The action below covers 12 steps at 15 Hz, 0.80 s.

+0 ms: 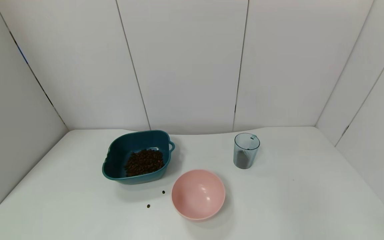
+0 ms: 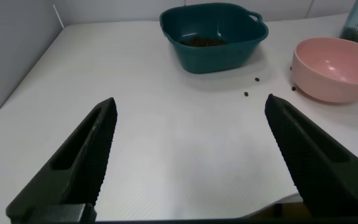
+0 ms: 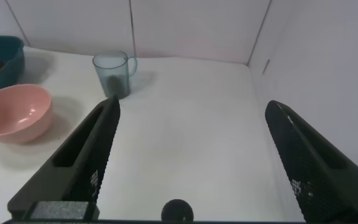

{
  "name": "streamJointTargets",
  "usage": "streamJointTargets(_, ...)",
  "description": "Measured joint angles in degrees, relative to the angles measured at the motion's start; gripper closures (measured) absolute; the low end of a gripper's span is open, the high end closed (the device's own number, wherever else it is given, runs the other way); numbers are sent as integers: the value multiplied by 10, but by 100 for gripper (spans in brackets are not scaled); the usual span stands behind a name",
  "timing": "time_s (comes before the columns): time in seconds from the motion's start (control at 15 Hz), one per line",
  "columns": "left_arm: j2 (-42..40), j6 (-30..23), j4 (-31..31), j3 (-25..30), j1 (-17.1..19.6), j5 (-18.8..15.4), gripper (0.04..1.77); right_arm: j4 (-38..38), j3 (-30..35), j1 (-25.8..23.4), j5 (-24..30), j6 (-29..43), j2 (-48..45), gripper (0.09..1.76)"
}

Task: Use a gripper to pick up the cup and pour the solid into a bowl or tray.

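Cup [image 1: 246, 150] upright on the white table [image 1: 295, 200], right of centre toward the back wall, w/ a little dark stuff in its bottom. Neither arm shows in the head view.

Right gripper [image 3: 191, 155] hangs high over the table's near right part, jaws spread wide, holding nothing. Cup [image 3: 111, 74] sits well ahead of it, beyond the tip of 1 finger [image 3: 82, 155] and off the centre line between the 2, not between the jaws, no contact. Tab on its rim points toward the right wall.

Left gripper [image 2: 188, 155] over the near left of the table, jaws wide too, nothing held.

Basin [image 1: 112, 160], dark teal, back-left of centre, loop handle on its right side, w/ a pile of solid [image 1: 144, 162] inside. 2 stray pellets [image 1: 163, 192] lie on the table just in front of the basin, left of the pink bowl [image 1: 198, 194]. Pink bowl sits front-centre, between basin and cup, nothing visible in it, apart from both. Left wrist view: basin [image 2: 229, 56] and pink bowl [image 2: 334, 84] far ahead of the open fingers [image 2: 82, 155], cup barely in frame.
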Motion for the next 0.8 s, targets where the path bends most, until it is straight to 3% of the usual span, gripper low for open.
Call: streamJointTargets(0.8, 0, 0, 0, 0, 0, 0, 9, -1, 193, -18, 25, -13, -238, 15)
